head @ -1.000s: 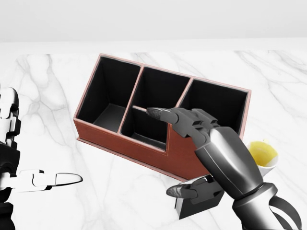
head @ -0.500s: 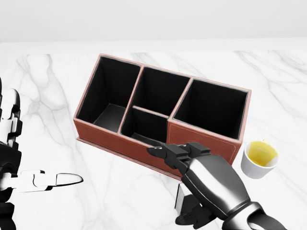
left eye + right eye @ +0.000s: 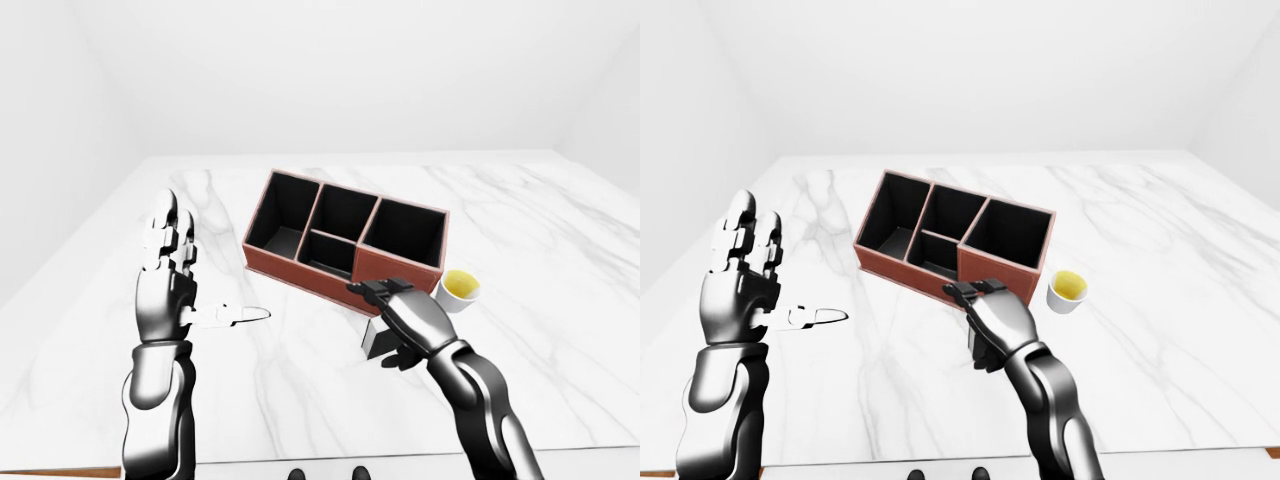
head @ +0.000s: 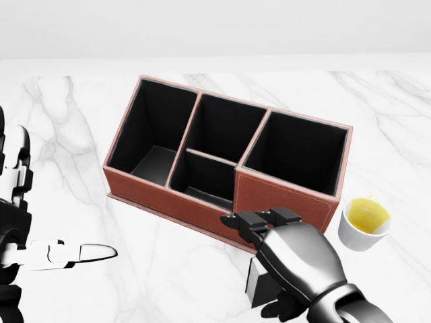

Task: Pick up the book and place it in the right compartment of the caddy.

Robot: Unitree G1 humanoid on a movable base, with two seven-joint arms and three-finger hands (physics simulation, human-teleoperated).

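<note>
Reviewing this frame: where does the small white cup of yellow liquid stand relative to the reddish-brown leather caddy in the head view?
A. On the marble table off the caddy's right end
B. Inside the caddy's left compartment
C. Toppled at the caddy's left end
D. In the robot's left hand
A: the small white cup of yellow liquid stands upright on the white marble table, just beyond the right end of the reddish-brown leather caddy, whose compartments look empty.

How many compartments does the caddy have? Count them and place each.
4. In the head view the caddy has one at left, one top middle, a smaller one below it, and one at right. All are empty.
</note>
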